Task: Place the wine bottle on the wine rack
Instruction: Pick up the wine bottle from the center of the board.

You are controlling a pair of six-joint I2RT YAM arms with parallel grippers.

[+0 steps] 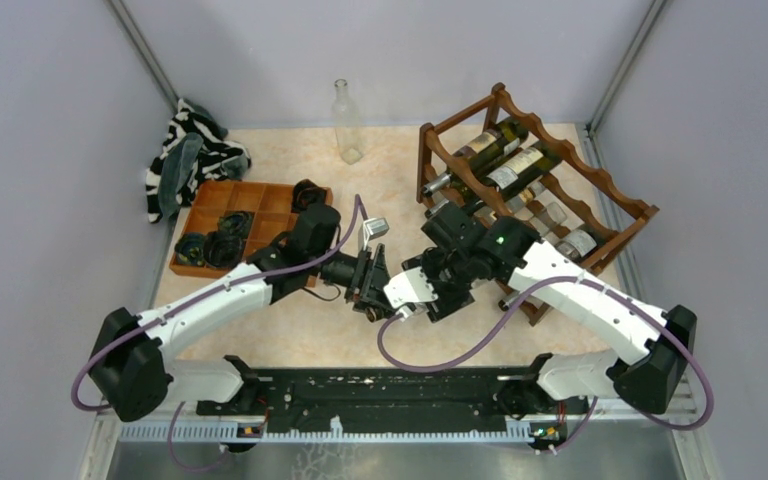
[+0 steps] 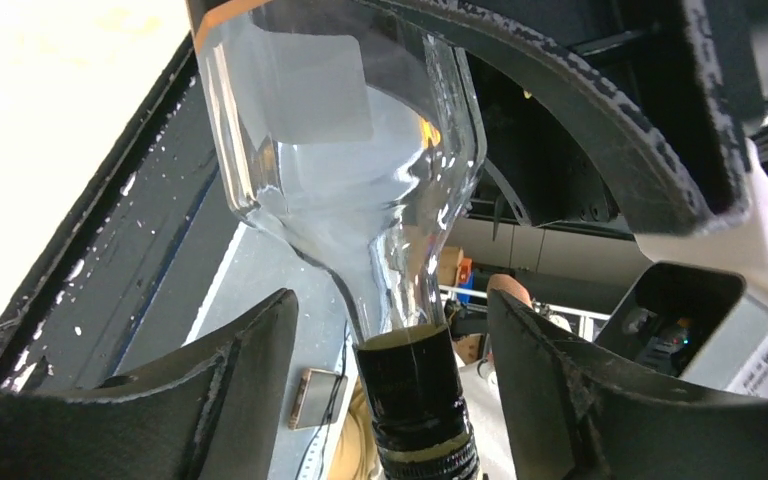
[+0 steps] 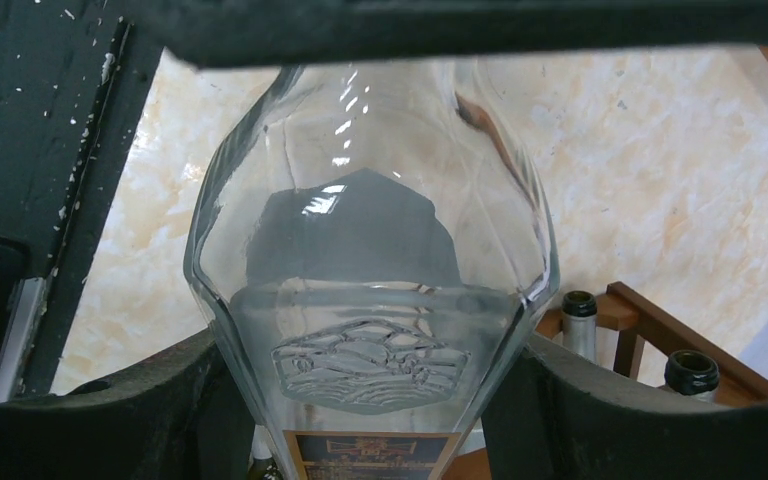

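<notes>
Two grippers meet over the near middle of the table (image 1: 290,340), and the clear wine bottle (image 3: 375,300) hangs between them, off the surface. The right gripper (image 3: 375,395) has it: both fingers press the sides of the body, level with the embossed emblem. The left gripper (image 2: 390,320) stands partly open around the neck, with a gap on either side of the glass above the dark cap (image 2: 415,395), so it carries nothing. As I read it, the bottle's long axis runs roughly left to right, cap end toward the left arm and base toward the right. From above the glass is nearly lost, so I can't judge its tilt. The wine rack (image 1: 427,165) sits to the right and farther back, closest to the right arm, its stored bottles lying with necks toward the near left.
</notes>
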